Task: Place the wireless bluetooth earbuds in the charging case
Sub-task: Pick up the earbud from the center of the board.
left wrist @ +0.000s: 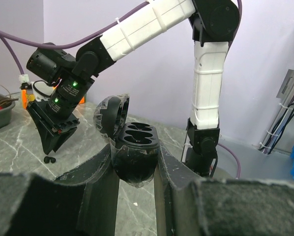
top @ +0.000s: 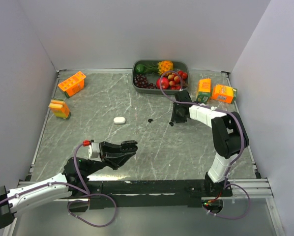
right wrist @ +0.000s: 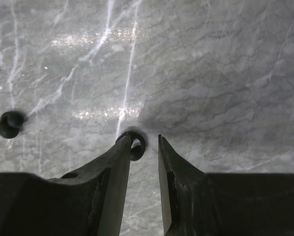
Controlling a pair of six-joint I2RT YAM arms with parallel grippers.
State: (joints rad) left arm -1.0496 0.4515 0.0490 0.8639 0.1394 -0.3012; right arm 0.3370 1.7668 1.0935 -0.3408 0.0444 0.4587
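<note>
My left gripper (top: 130, 146) is shut on a black charging case (left wrist: 137, 147) and holds it above the table. Its lid (left wrist: 112, 115) is swung open, and two dark sockets show on top. My right gripper (right wrist: 144, 137) points down at the table with its jaws a little apart. A black earbud (right wrist: 136, 147) lies between them against the left fingertip (right wrist: 125, 145), with a gap to the right fingertip (right wrist: 162, 147). A second black earbud (right wrist: 10, 124) lies on the marble to the left, also visible from above (top: 150, 120).
A white pill-shaped case (top: 119, 120) lies mid-table. A grey tray (top: 137, 84) of fruit stands at the back. Orange cartons stand at the left (top: 72, 83) (top: 59, 108) and at the right (top: 204, 90) (top: 223, 93). Walls enclose three sides.
</note>
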